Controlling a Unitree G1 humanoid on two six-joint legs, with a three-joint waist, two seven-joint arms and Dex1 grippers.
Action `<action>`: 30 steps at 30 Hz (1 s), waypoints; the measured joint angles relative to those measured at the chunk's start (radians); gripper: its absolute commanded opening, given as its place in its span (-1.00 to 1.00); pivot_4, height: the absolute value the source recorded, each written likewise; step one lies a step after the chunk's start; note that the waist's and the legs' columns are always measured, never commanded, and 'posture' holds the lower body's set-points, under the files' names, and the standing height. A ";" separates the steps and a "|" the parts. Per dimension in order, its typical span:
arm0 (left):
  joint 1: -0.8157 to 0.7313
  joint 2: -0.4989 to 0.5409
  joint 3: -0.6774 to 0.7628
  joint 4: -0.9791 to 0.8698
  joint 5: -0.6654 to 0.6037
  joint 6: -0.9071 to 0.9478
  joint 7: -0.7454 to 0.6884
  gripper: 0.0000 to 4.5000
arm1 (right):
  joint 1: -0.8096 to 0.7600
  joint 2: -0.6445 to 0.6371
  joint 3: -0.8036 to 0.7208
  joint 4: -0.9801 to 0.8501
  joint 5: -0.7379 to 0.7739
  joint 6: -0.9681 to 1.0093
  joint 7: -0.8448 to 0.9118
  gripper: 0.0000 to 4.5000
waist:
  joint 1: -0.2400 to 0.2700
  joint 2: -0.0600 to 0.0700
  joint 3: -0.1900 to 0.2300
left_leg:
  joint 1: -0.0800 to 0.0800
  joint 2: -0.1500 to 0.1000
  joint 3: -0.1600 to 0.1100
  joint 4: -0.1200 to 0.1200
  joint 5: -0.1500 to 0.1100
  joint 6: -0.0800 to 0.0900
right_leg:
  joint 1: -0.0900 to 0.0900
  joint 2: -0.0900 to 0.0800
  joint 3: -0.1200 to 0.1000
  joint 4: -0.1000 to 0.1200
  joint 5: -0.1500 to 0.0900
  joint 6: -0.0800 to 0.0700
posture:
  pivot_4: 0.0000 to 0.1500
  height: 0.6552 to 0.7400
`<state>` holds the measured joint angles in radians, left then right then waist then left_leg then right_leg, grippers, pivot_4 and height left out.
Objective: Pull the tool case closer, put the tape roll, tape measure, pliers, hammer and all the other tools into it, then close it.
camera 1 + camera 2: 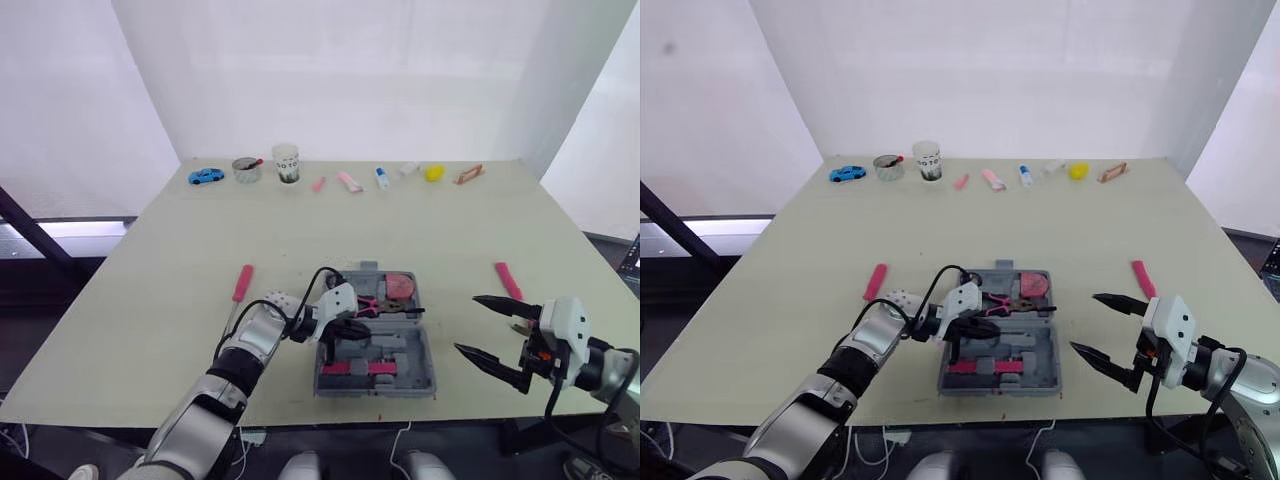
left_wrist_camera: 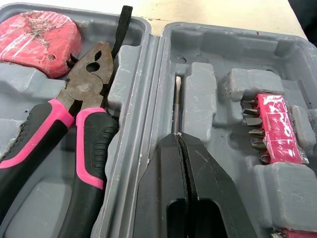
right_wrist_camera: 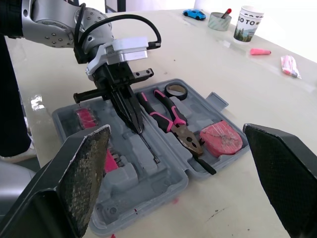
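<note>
Fingers of our left gripper (image 2: 179, 141) are pressed together on a slim screwdriver shaft (image 2: 177, 106), whose tip pokes out over a groove in the open tool case (image 2: 153, 74); we cannot see its other end. Our right gripper (image 1: 466, 323) hangs empty and spread wide, just right of the case. Pliers (image 2: 89, 79), tape measure (image 2: 37, 39), tape roll (image 3: 175, 90) and bit rack (image 2: 277, 126) lie inside. A pink-handled tool (image 1: 243, 282) lies left of the case.
</note>
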<state>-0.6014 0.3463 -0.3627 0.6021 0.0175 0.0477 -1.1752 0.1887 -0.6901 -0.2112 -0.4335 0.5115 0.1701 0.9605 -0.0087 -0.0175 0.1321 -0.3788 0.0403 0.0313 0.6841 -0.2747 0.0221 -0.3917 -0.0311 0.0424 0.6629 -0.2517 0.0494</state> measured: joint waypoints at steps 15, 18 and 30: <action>0.002 0.040 0.205 -0.152 -0.190 0.200 0.035 -0.99 | -0.044 0.086 -0.010 0.040 0.041 0.004 -0.073 1.00 | -0.004 -0.004 0.016 | -0.010 0.000 -0.009 -0.001 0.000 0.000 | -0.008 0.001 -0.001 -0.001 0.004 -0.001 | 1.00 1.00; 0.011 0.056 0.260 -0.246 -0.255 0.252 0.039 -0.99 | -0.056 0.100 -0.023 0.058 0.048 0.004 -0.089 1.00 | 0.000 -0.002 0.017 | -0.019 -0.001 -0.010 -0.001 0.000 0.000 | -0.016 0.001 -0.002 -0.002 0.004 0.000 | 1.00 1.00; 0.446 0.170 0.616 -0.561 -0.453 0.404 0.244 0.50 | 0.065 0.170 -0.110 0.247 -0.019 -0.091 -0.165 1.00 | -0.002 -0.001 0.018 | -0.020 -0.001 -0.008 -0.003 -0.001 0.002 | -0.019 -0.001 -0.001 -0.001 0.002 -0.003 | 1.00 1.00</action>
<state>-0.1557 0.5166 0.2534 0.0413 -0.4357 0.4518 -0.9309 0.2537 -0.5203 -0.3213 -0.1867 0.4925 0.0795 0.7959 -0.0108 -0.0181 0.1504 -0.3988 0.0396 0.0230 0.6807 -0.2760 0.0240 -0.4105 -0.0325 0.0417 0.6617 -0.2497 0.0466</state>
